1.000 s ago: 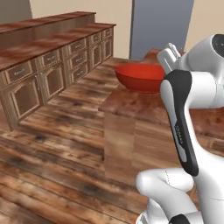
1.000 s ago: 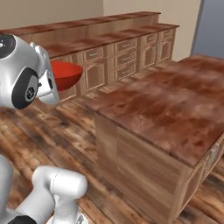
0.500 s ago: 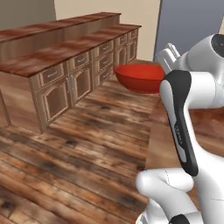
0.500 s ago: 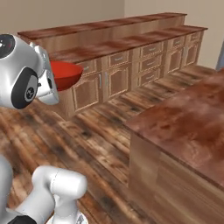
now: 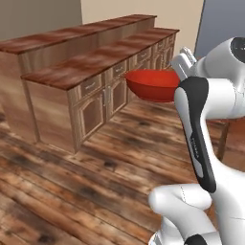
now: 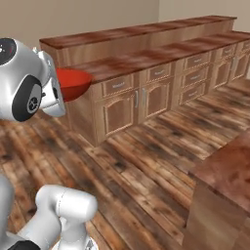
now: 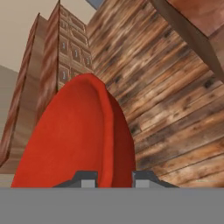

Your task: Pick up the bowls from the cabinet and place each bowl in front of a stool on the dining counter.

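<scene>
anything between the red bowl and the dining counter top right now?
Nothing visible. The gripper holds the glossy red shallow bowl by its rim, in the air above the plank floor. Only open floor lies between it and the long dark reddish-brown counter; no stool is visible.

Both base views look forward-down from behind the arm, sharing the drawer counter (image 5: 91, 72); hand view sits close along the red bowl (image 7: 78, 140).

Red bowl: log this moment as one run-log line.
phase: carrying | held: red bowl, rim pinched by fingers | bowl: in the air, over wood floor | nearby: drawer-fronted counter
</scene>
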Tool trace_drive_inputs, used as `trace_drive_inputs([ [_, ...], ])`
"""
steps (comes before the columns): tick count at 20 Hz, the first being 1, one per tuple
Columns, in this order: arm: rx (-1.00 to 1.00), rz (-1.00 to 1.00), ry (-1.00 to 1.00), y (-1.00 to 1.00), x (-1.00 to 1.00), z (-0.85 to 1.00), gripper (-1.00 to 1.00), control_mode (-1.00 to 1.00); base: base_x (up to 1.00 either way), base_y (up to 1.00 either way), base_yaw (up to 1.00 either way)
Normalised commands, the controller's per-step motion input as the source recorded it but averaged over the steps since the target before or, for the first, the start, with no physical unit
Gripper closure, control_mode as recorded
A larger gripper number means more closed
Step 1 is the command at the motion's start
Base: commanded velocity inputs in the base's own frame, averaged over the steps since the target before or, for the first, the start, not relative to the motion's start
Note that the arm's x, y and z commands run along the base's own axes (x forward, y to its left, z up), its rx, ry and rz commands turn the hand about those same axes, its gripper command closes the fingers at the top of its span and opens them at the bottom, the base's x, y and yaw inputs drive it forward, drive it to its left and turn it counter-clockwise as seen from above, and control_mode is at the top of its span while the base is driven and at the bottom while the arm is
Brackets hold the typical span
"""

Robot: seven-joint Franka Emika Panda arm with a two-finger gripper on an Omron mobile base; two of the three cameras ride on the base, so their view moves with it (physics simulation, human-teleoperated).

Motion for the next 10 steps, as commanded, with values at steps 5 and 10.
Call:
trace_drive_inputs([
  [5, 0.00, 0.00, 0.00, 0.00, 0.00, 0.00, 1.00, 1.00, 1.00, 1.00, 0.09],
  [10, 0.00, 0.00, 0.00, 0.00, 0.00, 0.00, 1.00, 1.00, 1.00, 1.00, 0.06],
])
